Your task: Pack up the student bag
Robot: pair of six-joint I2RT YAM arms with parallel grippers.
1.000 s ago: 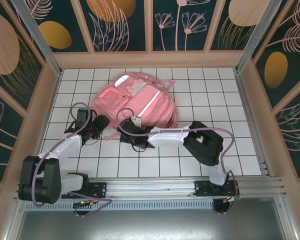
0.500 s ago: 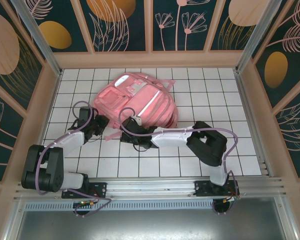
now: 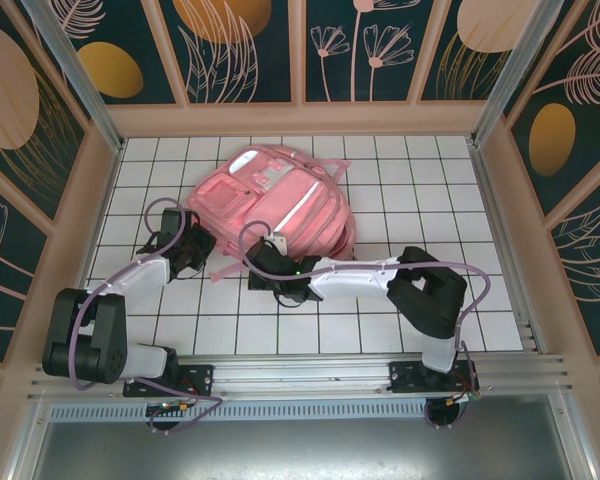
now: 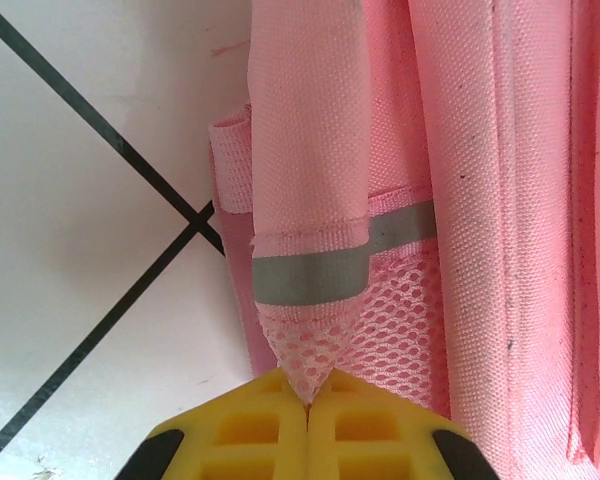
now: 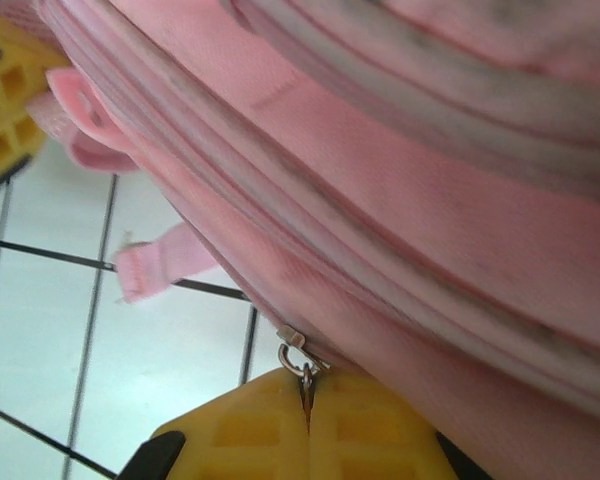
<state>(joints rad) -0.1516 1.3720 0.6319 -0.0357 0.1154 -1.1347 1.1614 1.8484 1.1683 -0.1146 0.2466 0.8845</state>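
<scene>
One student bag (image 3: 270, 200), pink, lying flat on the white gridded table (image 3: 430, 180), far of centre and a little left. Contents hidden.

Two grippers at its near edge:
- left gripper (image 4: 308, 400) pinching the tip of the mesh side pocket (image 4: 400, 320)
- right gripper (image 5: 308, 402) pinching one metal zipper pull (image 5: 298, 352)

One loose strap end (image 5: 155, 265) on the table just beside the bag.

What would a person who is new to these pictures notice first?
The big pink student bag lies on the white gridded table, just beyond both arms. The left pincer pinches its mesh pocket; the right pincer is shut on a metal zipper pull.
</scene>
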